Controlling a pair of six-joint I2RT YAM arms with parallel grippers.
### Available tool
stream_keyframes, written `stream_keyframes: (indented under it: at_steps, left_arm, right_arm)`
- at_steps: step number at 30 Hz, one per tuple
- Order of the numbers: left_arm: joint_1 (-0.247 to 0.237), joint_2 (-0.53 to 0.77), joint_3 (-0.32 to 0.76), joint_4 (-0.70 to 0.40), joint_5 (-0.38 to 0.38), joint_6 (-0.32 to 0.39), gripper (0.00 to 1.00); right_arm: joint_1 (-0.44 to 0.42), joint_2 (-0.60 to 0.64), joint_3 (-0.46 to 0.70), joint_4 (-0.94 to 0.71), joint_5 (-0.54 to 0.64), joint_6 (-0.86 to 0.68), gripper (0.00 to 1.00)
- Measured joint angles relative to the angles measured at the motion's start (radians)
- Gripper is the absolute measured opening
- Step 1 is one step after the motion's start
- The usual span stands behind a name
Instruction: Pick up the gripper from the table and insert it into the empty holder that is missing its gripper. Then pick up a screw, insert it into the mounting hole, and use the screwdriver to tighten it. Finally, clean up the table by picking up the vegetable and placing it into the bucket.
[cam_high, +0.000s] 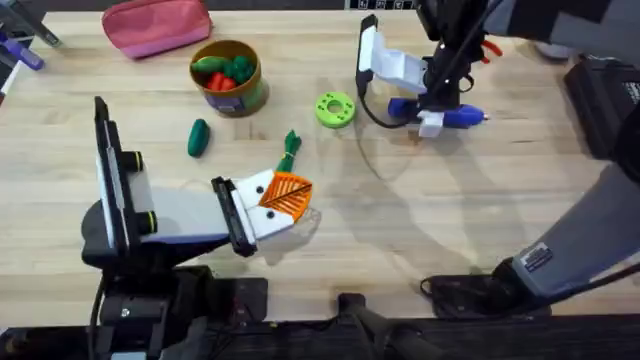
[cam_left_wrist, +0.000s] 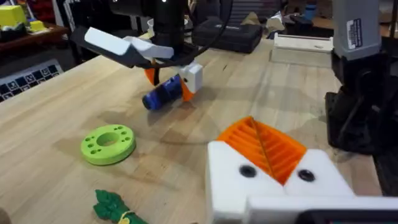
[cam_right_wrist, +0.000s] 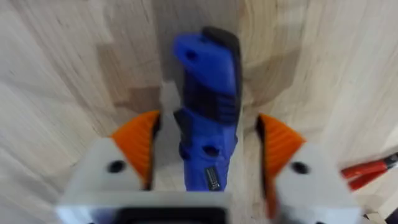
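Note:
The blue screwdriver (cam_high: 452, 115) lies on the table at the back right. My right gripper (cam_high: 432, 118) hangs over it, open. Its orange pads (cam_right_wrist: 140, 146) stand on either side of the screwdriver (cam_right_wrist: 208, 118), with a small gap on each side. The left wrist view shows the same gripper (cam_left_wrist: 173, 79) over the screwdriver (cam_left_wrist: 160, 98). My left gripper (cam_high: 290, 195) rests low near the table's middle, shut, its white holder blocks (cam_left_wrist: 230, 171) meeting around orange ribbed pads (cam_left_wrist: 261, 146). A green vegetable (cam_high: 198, 137) lies left of it. The bucket (cam_high: 257, 75) holds red and green vegetables. The loose gripper piece and the screw are out of view.
A leafy green toy (cam_high: 290, 150) lies just beyond my left gripper. A green disc with holes (cam_high: 335, 108) sits between the bucket and the screwdriver. At the back left is a pink pouch (cam_high: 155, 25). Red-handled pliers (cam_high: 487, 45) lie behind the right arm.

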Motion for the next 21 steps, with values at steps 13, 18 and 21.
stream_keyframes:
  at_steps: [13,18,21]
  left_arm:
    - [0.000,0.000,0.000,0.000,0.000,0.000,0.014]
    - [0.000,0.000,0.000,0.000,0.000,0.000,0.014]
    - [0.000,0.000,0.000,0.000,0.000,0.000,0.014]
  right_arm:
    - [0.002,-0.004,0.002,0.000,0.009,0.024,0.994]
    - [0.029,-0.082,0.002,0.000,0.012,0.054,0.994]
    - [0.063,-0.174,0.002,0.000,0.012,0.080,0.994]
